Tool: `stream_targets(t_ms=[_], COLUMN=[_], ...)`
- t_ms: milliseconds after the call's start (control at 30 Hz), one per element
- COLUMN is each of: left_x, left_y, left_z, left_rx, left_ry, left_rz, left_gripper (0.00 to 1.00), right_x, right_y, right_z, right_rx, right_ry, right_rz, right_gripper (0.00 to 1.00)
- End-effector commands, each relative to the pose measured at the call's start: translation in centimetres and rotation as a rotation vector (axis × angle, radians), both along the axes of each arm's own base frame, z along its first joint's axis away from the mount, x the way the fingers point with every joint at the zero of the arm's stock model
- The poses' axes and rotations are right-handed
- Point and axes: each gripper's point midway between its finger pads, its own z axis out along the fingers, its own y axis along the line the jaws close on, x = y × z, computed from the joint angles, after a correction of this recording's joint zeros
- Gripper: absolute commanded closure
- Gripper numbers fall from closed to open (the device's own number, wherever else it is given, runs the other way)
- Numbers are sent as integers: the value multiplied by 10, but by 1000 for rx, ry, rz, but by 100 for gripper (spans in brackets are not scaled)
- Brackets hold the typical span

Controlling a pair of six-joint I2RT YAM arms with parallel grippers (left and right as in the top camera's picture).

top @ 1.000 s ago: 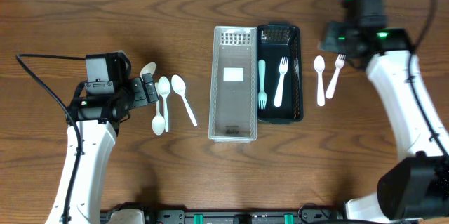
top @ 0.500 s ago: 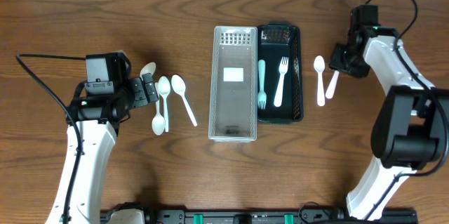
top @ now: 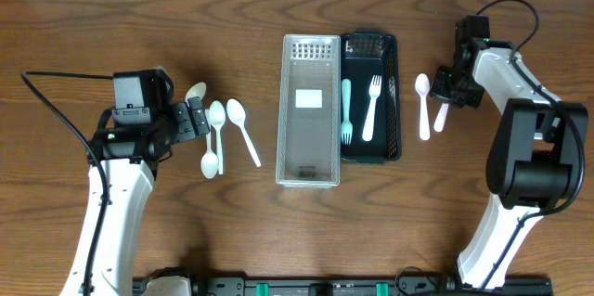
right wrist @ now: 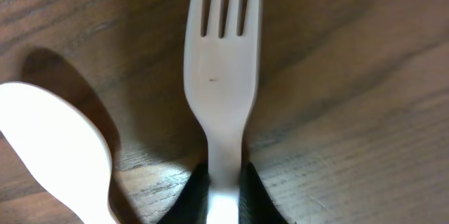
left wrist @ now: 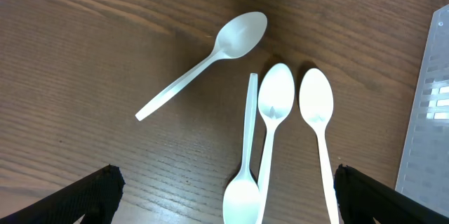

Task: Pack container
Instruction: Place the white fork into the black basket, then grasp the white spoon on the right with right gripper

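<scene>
A grey container [top: 308,110] and a black tray [top: 393,101] stand side by side mid-table. The black tray holds a teal fork [top: 346,110] and a white fork [top: 371,107]. My right gripper [top: 449,88] [right wrist: 223,196] is shut on the handle of a white fork [right wrist: 223,69] [top: 441,115] that lies on the table right of the black tray, beside a white spoon [top: 423,105] [right wrist: 56,154]. My left gripper [top: 195,120] is open and empty above several white spoons [top: 220,134] [left wrist: 275,112] left of the grey container.
The grey container's edge [left wrist: 428,126] shows at the right of the left wrist view. One spoon [left wrist: 207,62] lies apart, angled to the upper left of the others. Bare wooden table surrounds everything.
My right arm has swung down and in toward the white fork right of the black tray, and its fingers now pinch the fork's handle. The left arm has not moved.
</scene>
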Motion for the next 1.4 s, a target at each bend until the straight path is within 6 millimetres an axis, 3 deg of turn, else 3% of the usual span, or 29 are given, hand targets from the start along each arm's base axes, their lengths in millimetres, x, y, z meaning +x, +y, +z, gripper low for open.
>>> stream_targets(t_ms=[0,100,200,333,433,500,600,800,867,933,1000,1067,1233,1367], left_x=[4,4,4,4,4,4,4,4,4,4,4,4,4,4], left_y=[4,4,4,4,4,4,4,4,4,4,4,4,4,4], left_z=[4,4,4,4,4,4,4,4,4,4,4,4,4,4], left_rx=[15,15,15,15,15,15,15,15,15,15,15,15,15,15], left_ry=[-8,-8,-8,-8,-8,-8,-8,-8,-8,-8,-8,-8,-8,-8], left_rz=[3,3,3,3,3,3,3,3,3,3,3,3,3,3], left_gripper=[2,2,2,2,2,2,2,2,2,2,2,2,2,2], right_x=[-7,0,9,10,3,-2,-8,-16,-17,-17,-15,-8,5,7], right_y=[-3,-2,11,58,100,126,158,200,208,211,210,197,132,78], right_z=[-2,34,92,169,199,202,184,111,94,92,102,122,165,163], right_rx=[-19,-39,-42,34,102,126,144,163,168,164,153,105,-50,-86], right_ry=[26,-54,-194,-395,-473,-477,-429,-245,-213,-208,-231,-277,-374,-349], right_rz=[-9,2,57,187,285,342,390,421,436,456,490,471,331,205], right_gripper=[98,99,99,99,99,99,99,90,74,53,37,27,30,38])
